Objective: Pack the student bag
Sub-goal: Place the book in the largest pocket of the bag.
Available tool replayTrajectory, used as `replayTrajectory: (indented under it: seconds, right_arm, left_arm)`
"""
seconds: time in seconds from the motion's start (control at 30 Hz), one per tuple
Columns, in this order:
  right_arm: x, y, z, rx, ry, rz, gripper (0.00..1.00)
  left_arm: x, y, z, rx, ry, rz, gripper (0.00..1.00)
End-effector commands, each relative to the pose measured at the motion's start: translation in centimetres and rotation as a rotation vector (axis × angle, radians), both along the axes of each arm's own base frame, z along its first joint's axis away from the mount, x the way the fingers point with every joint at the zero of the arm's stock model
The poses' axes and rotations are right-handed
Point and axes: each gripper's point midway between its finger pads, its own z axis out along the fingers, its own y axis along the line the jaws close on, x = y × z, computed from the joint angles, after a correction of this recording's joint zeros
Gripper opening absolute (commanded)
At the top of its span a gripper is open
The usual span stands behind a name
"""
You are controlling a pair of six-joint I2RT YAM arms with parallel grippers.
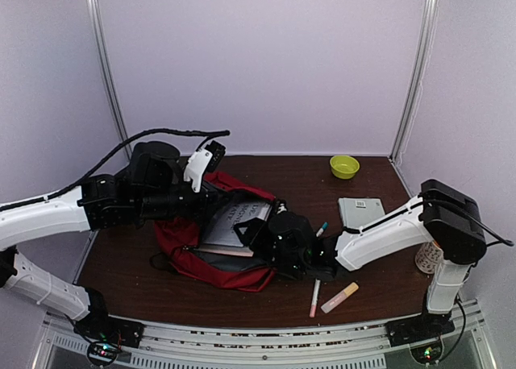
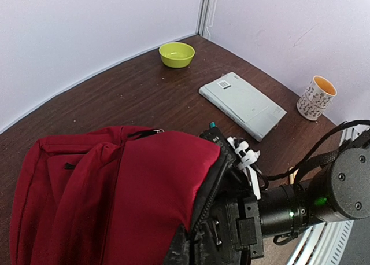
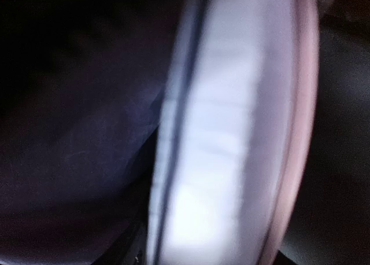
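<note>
One: left end effector [image 1: 211,195] pinching student bag [image 1: 228,274].

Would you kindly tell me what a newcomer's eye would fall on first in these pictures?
First comes the large dark-red fabric backpack, lying open in the middle of the table with a pale grey book showing in its mouth. The left pincer grips its far rim, while the right pincer reaches into the opening. After that, the small lime-green bowl stands out at the far right corner.
</note>
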Motion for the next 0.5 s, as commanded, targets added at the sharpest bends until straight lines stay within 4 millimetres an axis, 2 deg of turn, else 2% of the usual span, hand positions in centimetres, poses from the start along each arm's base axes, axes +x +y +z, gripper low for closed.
replayTrajectory:
  seconds: [0.0,0.07,0.2,0.4,0.47]
  right_arm:
    - [-0.5,0.2,3.3,-0.026,-0.072,0.063,0.59]
    - [-0.9,0.0,3.4,-0.076,-0.068,0.089,0.64]
    - [-2.0,-1.0,4.1,-0.128,-0.073,0.132,0.67]
    - [-3.6,-3.4,4.8,-0.22,-0.12,0.192,0.7]
    - [-4.2,-4.2,4.9,-0.259,-0.147,0.224,0.76]
  left_arm:
    - [0.3,0.3,2.2,-0.057,-0.051,0.024,0.0]
    - [0.4,0.5,2.1,-0.043,-0.054,0.034,0.0]
    - [0.8,1.0,1.9,-0.01,-0.06,0.065,0.0]
    - [1.5,1.8,1.0,0.038,-0.05,0.107,0.0]
    - [1.6,2.2,0.6,0.059,-0.044,0.121,0.0]
